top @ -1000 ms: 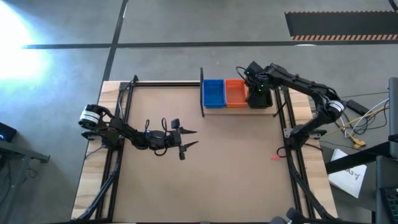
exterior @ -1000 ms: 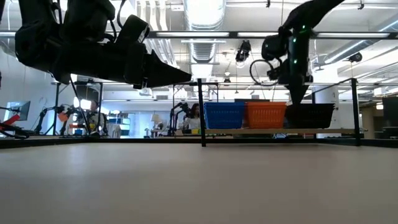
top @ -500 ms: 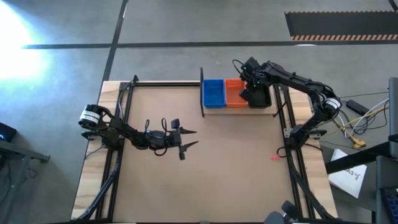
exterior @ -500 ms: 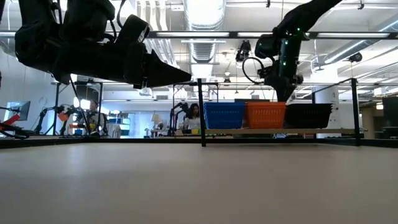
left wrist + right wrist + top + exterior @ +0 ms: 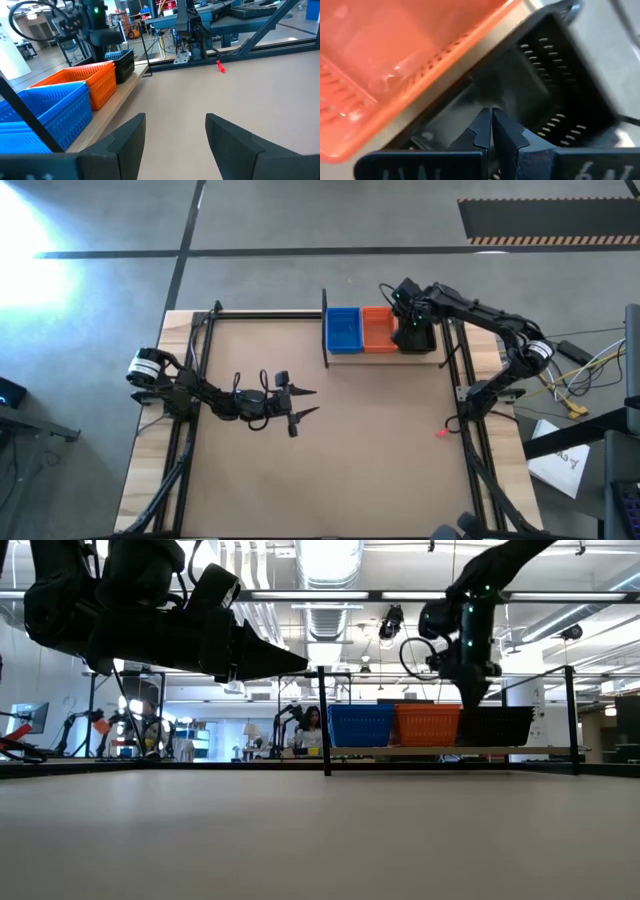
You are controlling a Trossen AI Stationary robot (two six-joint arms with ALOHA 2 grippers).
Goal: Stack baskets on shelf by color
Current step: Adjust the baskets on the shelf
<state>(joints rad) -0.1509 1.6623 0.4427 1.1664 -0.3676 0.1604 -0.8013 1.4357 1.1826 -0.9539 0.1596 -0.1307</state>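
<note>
Two grippers are seen: the left gripper (image 5: 300, 406), fingers spread and empty, is parked over mid-table, clear of the work. Farther back, blue basket (image 5: 343, 329), orange basket (image 5: 377, 328) and black basket (image 5: 419, 338) are lined on the shelf (image 5: 385, 356) by colour (stacks, judging by the task), and the closed right gripper (image 5: 491, 131) is poised inside the black one, holding nothing. No writing is legible.

Black basket (image 5: 418, 340) mostly under right arm

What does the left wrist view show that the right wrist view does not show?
Only the left wrist view shows the blue basket, the open left claw, the bare table and a small red item. Only the right wrist view shows the shut right claw above the black basket's inside. Both show the orange basket beside the black basket.
</note>
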